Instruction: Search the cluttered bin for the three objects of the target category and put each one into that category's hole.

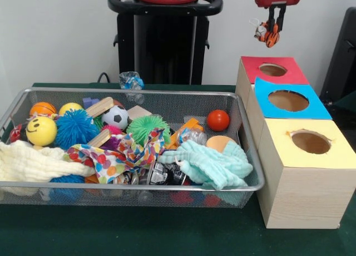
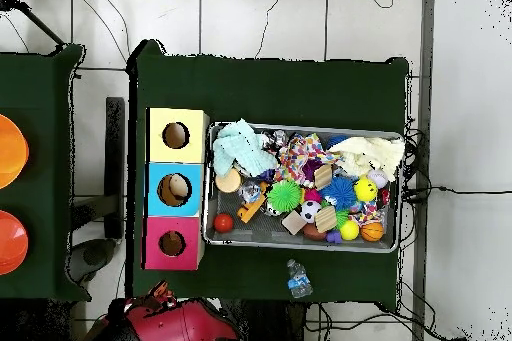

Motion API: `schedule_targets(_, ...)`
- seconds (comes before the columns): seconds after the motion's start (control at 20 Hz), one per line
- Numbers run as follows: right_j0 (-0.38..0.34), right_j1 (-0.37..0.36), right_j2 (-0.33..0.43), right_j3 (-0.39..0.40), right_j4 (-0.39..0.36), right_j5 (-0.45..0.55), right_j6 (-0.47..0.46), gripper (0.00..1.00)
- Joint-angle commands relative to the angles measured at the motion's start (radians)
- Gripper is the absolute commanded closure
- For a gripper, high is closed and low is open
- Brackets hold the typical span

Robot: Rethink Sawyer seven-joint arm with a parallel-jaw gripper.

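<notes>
Wire mesh bin (image 1: 245, 156) on green table (image 1: 167, 234), packed with balls, cloths, blocks. Wooden box (image 1: 303, 189) beside bin: red hole (image 1: 272, 69), blue hole (image 1: 288, 101), yellow hole (image 1: 311, 142). Gripper (image 1: 271, 34) behind red hole, clenched on small orange striped toy (image 1: 267, 33).

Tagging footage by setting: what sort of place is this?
Probably a robotics lab workbench: a green-covered table, a mesh bin of toys beside three wooden boxes with holes, cables across a tiled floor.
</notes>
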Motion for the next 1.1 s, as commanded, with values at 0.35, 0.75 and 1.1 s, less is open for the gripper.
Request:
schedule_targets(0.35, 0.008, 0.068, 0.031, -0.206, -0.034, 0.156, 0.010, 1.00)
schedule_targets(0.75, 0.023, 0.115, 0.034, -0.318, -0.053, 0.255, -0.008, 1.00)
schedule_targets(1.1, 0.022, 0.117, 0.046, -0.326, -0.068, 0.258, -0.017, 1.00)
